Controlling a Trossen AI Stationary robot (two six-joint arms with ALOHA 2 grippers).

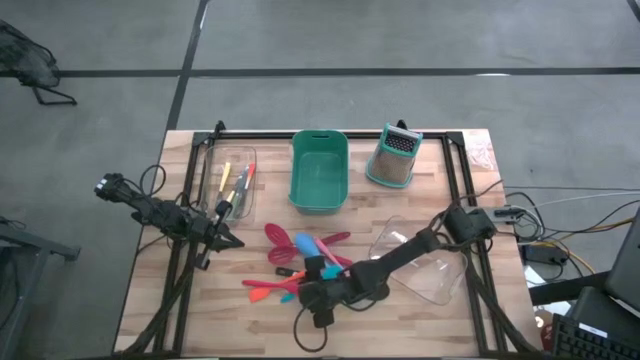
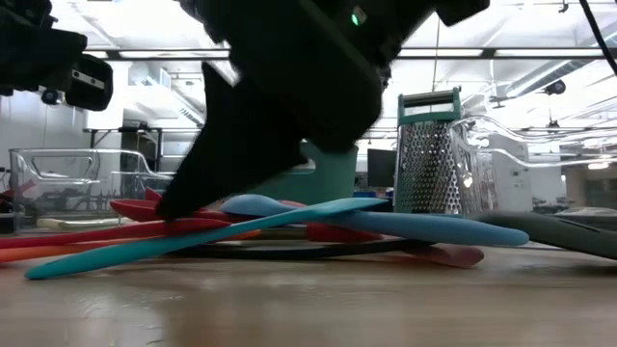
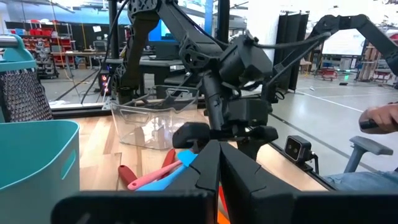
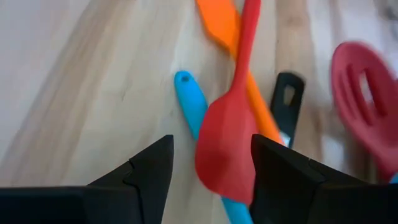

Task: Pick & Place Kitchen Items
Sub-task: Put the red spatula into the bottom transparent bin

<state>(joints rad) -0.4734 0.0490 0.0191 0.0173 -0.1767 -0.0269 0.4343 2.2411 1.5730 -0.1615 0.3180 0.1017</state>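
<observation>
Red spoon (image 4: 230, 134) between spread fingers of right tool (image 4: 211, 168), atop crossed blue handle (image 4: 193, 102) — could snag both; left tool (image 1: 228, 238) clenched, empty.

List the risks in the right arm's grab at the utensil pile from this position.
1. The open right gripper straddles the red spoon, which lies across a blue handle and an orange tool; closing may catch or drag those too.
2. The utensils overlap in a heap, so lifting one could scatter others.
3. The shut left gripper waits close beside the pile; a swing toward the teal bin might pass near it.
</observation>
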